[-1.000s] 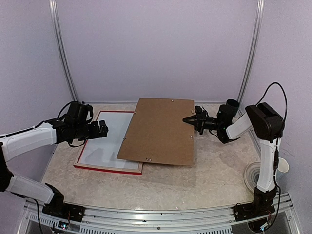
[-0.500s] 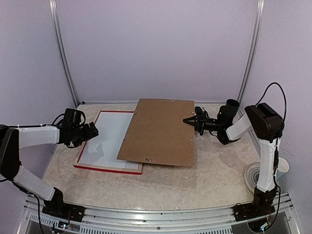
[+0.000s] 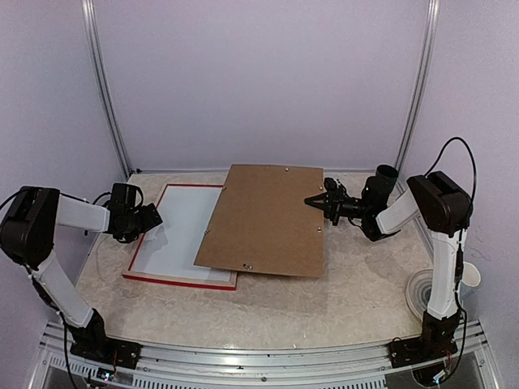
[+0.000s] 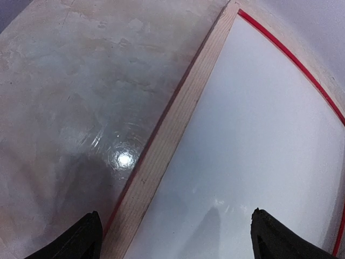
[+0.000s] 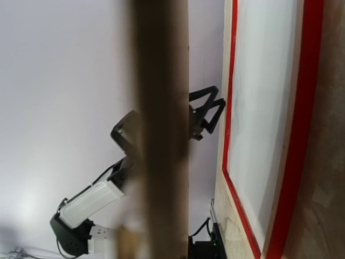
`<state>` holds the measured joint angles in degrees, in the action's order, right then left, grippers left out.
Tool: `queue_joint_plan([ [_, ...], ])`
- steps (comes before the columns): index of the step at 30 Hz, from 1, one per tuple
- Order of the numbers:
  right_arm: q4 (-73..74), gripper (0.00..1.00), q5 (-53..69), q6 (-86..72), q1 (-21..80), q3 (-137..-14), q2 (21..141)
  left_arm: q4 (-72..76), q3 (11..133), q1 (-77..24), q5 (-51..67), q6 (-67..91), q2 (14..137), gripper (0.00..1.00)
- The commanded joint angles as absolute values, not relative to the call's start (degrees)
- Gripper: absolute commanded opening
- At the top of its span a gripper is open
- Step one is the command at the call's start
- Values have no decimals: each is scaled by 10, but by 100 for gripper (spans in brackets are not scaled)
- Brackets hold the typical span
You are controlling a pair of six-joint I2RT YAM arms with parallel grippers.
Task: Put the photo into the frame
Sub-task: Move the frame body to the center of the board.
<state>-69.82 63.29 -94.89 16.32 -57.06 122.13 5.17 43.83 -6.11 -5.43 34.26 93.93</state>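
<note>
Brown hardboard panel (image 3: 263,219) sits pinched at its right edge by the right gripper (image 3: 310,200), whose 2 fingers are closed together on the board, top cam shows. Panel is about level, all of it raised off the marble-look table (image 3: 349,300) and its left side above the right part of the frame (image 3: 178,281). Frame, pale wood w/ bright red edges, lies flat on the table's left half. White sheet (image 3: 174,231) fills the visible part of its opening. Whether that sheet is the photo's back can't be told, so the photo's place can't be told either. Left gripper (image 4: 175,240) hovers low over the frame's left rail, fingers spread apart & holding nothing. Per left wrist cam, 1 fingertip is over bare table and the other over the white sheet, w/ the pale rail between them. Right wrist cam, looking along the board's blurred edge, shows the frame's red rail at right & the left arm beyond it.
</note>
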Motion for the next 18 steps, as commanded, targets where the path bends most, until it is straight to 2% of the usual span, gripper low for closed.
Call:
queue_joint_plan([
  [1,-740,0,645,-959,158,-578,1203,88,454,-54,-43,322,964,92],
  [12,-734,0,646,-959,158,-587,1205,111,447,-53,-14,301,990,78],
  [18,-726,0,646,-958,157,-594,1202,129,433,-53,24,299,994,66],
])
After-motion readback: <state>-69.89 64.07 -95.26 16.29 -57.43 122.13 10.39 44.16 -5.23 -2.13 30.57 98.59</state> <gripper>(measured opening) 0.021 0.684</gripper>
